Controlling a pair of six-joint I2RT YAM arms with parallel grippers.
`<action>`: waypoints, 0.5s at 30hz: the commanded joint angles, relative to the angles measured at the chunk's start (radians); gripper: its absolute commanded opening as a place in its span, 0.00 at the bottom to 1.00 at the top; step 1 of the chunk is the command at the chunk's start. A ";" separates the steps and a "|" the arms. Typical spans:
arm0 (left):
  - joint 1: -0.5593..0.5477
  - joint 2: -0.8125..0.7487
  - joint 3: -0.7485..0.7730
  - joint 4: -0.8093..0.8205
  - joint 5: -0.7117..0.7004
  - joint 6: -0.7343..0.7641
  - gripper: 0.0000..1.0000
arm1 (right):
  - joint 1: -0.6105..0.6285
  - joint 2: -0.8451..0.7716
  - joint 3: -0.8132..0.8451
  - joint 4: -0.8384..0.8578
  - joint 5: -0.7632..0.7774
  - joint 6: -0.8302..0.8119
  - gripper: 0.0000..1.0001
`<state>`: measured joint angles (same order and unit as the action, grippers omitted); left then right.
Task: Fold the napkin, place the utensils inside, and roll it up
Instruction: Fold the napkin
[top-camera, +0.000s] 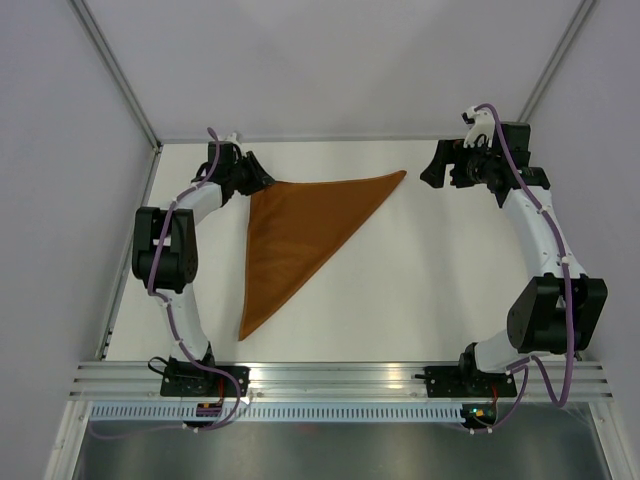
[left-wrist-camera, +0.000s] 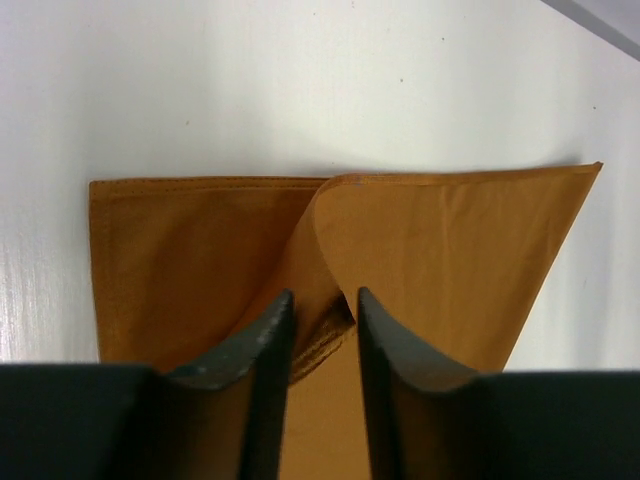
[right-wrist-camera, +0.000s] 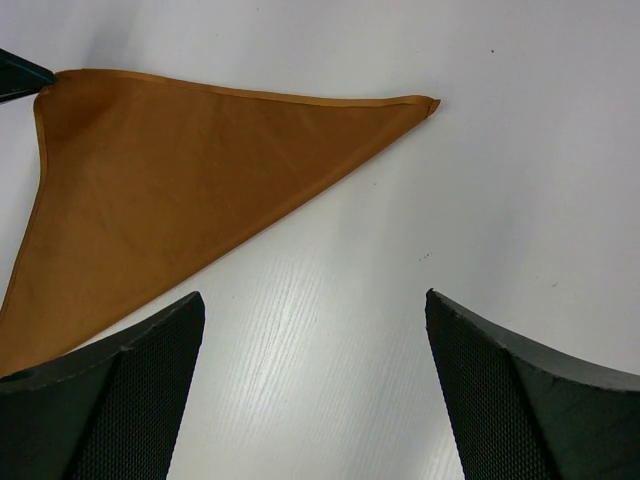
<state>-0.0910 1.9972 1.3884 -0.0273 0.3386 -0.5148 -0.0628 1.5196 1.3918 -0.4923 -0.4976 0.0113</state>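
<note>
My left pincer (left-wrist-camera: 325, 310) sits low over the far-left corner of the large rust-orange satin-like napkin (top-camera: 295, 235). Its two dark fingers (left-wrist-camera: 262, 345) stand a narrow way apart. A curled bit of the cloth's hemmed edge lies in the gap between them, and neither finger presses on it. In my left wrist view, the napkin's (left-wrist-camera: 450, 250) top layer bends back in a soft curve at this corner. The layer underneath lies flat and bare to the left of the curve.

From above, the napkin lies on the white table (top-camera: 420, 290) folded into a long triangle. One point is at my left pincer (top-camera: 262, 180), one reaches toward my right side at the far edge, and one stretches toward my bases.

My right pincer (top-camera: 437, 165) hangs just beyond the napkin's right-hand point, apart from it. Its fingers are spread wide (right-wrist-camera: 312, 298) with only bare table between them, and the napkin (right-wrist-camera: 170, 190) lies ahead of them.
</note>
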 joint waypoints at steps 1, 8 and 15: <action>0.005 -0.008 0.005 0.015 -0.042 -0.045 0.43 | 0.000 -0.001 0.032 -0.011 -0.018 0.010 0.96; 0.005 -0.116 -0.072 0.021 -0.168 -0.070 0.63 | 0.000 0.001 0.056 -0.040 -0.038 -0.002 0.96; 0.004 -0.404 -0.414 -0.002 -0.445 -0.247 0.70 | 0.001 0.031 0.050 -0.031 -0.102 -0.102 0.96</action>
<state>-0.0910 1.7481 1.0805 -0.0090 0.0765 -0.6102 -0.0628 1.5238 1.4220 -0.5262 -0.5415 -0.0475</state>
